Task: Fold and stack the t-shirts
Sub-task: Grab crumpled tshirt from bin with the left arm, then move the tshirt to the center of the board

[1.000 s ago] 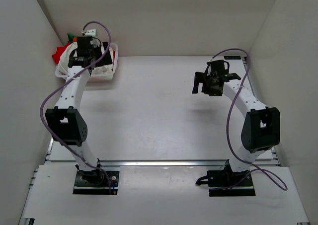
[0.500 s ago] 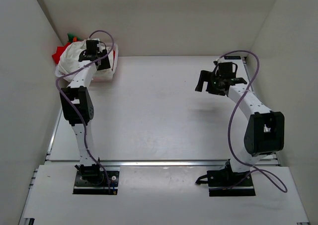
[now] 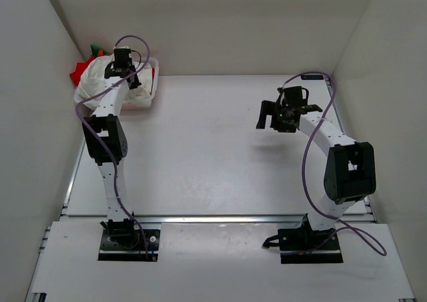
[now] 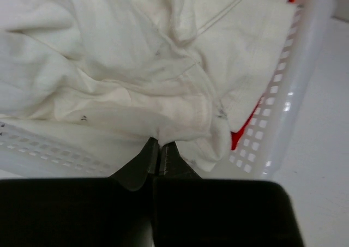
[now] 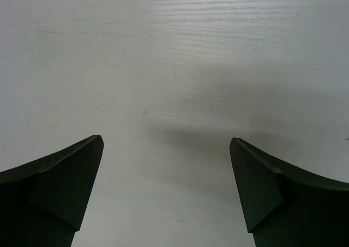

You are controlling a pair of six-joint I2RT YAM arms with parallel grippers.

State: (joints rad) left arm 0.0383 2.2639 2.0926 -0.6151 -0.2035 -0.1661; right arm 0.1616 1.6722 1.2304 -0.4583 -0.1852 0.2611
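A large white t-shirt (image 4: 136, 67) lies crumpled on top of the white lattice basket (image 4: 289, 94) at the table's far left corner. My left gripper (image 4: 159, 146) reaches into it, and its jaws are shut on a fold of the white cloth. A red shirt (image 4: 238, 133) shows under the white one at the basket wall. From above, the left gripper (image 3: 123, 72) sits over the white t-shirt (image 3: 95, 77), with red (image 3: 80, 70) and green (image 3: 95, 49) cloth behind it. My right gripper (image 5: 166, 143) hangs open over bare table, holding nothing.
The basket (image 3: 149, 89) stands against the left and back walls. The right gripper (image 3: 272, 115) hovers over the table's right half, near the right wall. Both arm bases are at the near edge.
The left arm stretched out to the basket and its gripper closed on the white t-shirt. The right arm shifted slightly and stayed open.
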